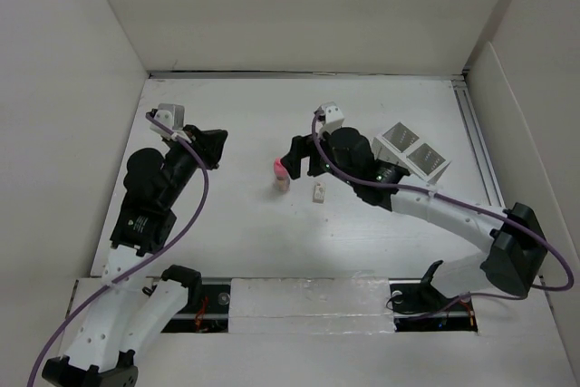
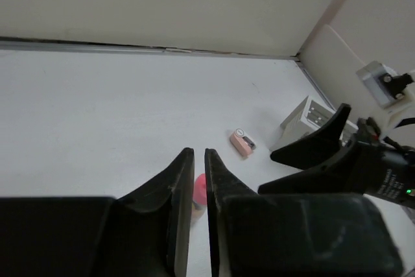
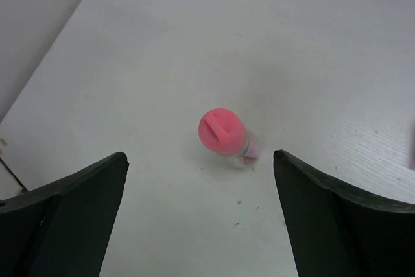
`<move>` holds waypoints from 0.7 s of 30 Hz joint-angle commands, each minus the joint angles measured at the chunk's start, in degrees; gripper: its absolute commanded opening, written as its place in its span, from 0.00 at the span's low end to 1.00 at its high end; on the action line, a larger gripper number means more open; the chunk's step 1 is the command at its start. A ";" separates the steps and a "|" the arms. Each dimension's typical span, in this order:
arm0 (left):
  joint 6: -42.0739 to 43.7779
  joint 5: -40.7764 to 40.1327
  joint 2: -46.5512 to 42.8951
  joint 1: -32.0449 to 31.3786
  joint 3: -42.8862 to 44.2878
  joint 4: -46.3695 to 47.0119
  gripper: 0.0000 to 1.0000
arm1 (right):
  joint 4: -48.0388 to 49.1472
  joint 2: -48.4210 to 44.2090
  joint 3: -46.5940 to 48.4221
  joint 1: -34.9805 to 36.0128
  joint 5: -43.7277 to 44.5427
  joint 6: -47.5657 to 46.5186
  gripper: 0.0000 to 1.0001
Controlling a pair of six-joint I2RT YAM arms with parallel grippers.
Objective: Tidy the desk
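The white desk [image 1: 263, 242] carries a small clear bottle with a pink cap [image 1: 281, 174], standing upright near the middle. My right gripper [image 1: 297, 159] is open just right of it. In the right wrist view the bottle [image 3: 224, 133] stands a little ahead of the wide-open right gripper [image 3: 200, 156], touching neither finger. My left gripper [image 1: 220, 140] is shut and empty, left of the bottle. In the left wrist view the pink cap [image 2: 200, 188] shows through the thin gap of the left gripper [image 2: 199, 152], farther off on the desk.
A small pink and white block [image 1: 318, 192] lies right of the bottle; it also shows in the left wrist view [image 2: 242, 143]. A white two-compartment box [image 1: 412, 151] stands at the right. A metal rail [image 1: 478, 147] runs along the right edge. White walls enclose the desk.
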 commanded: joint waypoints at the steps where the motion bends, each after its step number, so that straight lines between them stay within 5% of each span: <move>1: 0.12 -1.32 -0.80 0.08 0.01 2.24 0.05 | 0.16 3.38 4.66 0.78 2.82 -0.40 0.99; 5: -0.06 -1.85 -0.27 0.08 0.98 0.92 0.10 | -3.87 8.65 7.82 0.78 4.05 -0.49 1.00; 10: -0.41 -3.16 -0.53 0.08 1.07 0.22 0.37 | -6.51 15.78 12.90 1.30 6.51 -0.66 0.99; 19: -0.15 -2.55 -0.18 0.08 1.24 0.39 0.38 | -8.63 24.22 18.28 2.36 7.48 -1.80 0.91; 21: -0.24 -1.94 -0.18 0.08 1.15 0.30 0.38 | -9.06 25.28 19.07 2.36 8.44 -2.06 0.76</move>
